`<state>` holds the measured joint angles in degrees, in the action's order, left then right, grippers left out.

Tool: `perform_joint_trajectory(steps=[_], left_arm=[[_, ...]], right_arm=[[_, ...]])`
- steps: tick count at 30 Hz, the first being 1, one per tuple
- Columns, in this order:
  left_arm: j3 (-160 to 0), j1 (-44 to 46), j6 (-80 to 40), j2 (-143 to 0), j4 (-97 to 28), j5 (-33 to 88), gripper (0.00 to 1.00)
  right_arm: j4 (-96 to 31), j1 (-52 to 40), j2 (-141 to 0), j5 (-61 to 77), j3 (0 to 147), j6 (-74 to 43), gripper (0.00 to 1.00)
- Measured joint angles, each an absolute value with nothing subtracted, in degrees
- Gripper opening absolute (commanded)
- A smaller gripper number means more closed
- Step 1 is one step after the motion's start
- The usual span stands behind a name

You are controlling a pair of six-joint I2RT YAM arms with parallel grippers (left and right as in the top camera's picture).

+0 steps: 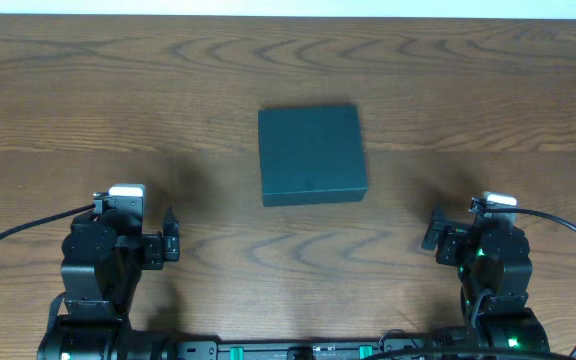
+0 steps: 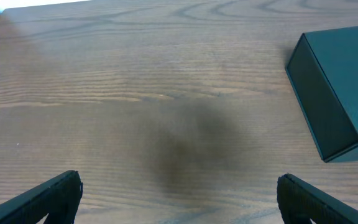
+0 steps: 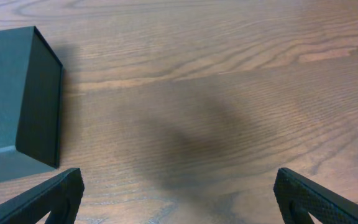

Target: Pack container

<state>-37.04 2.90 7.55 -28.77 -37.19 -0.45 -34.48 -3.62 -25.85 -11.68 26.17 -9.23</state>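
Left gripper (image 2: 179, 186) spread wide, gripping nothing, over wood by the near edge of the table (image 1: 488, 90), left side. Right gripper (image 3: 178, 183) equally wide and empty, by the near edge, right side. Farther out, between both: dark teal container (image 1: 311, 153), lid shut, flat at mid-table, well apart from either.

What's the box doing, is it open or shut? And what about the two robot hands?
container: lid shut, sitting flat on the table, nothing touching it.
left gripper: open, empty, clear of the container.
right gripper: open, empty, clear of the container.
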Motion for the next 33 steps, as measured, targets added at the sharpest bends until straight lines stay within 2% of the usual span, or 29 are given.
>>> perform_joint_trajectory(steps=[7, 12, 16, 22, 33], left_arm=[[-37.04, 2.9, 7.55, -28.77, -37.19, -0.45, 0.98], [-37.04, 2.9, 7.55, -28.8, -37.19, -0.45, 0.99], [-37.04, 2.9, 7.55, -28.88, -37.21, -0.45, 0.98], [-37.01, 2.9, 7.55, -28.99, -37.23, -0.45, 0.99], [-36.97, 2.9, 7.55, -29.08, -37.28, -0.45, 0.99]], right_arm=[[-35.48, -3.66, -23.09, -10.28, 25.91, -9.17, 0.99], [-33.19, -5.89, -10.72, -7.25, 22.85, -6.28, 0.99], [-24.62, -6.35, -1.28, -6.46, 16.05, -2.83, 0.99], [-12.78, -7.92, -0.95, -7.4, 4.93, 0.16, 0.99], [-12.05, -8.45, -0.73, -7.01, 3.99, 4.89, 0.99]])
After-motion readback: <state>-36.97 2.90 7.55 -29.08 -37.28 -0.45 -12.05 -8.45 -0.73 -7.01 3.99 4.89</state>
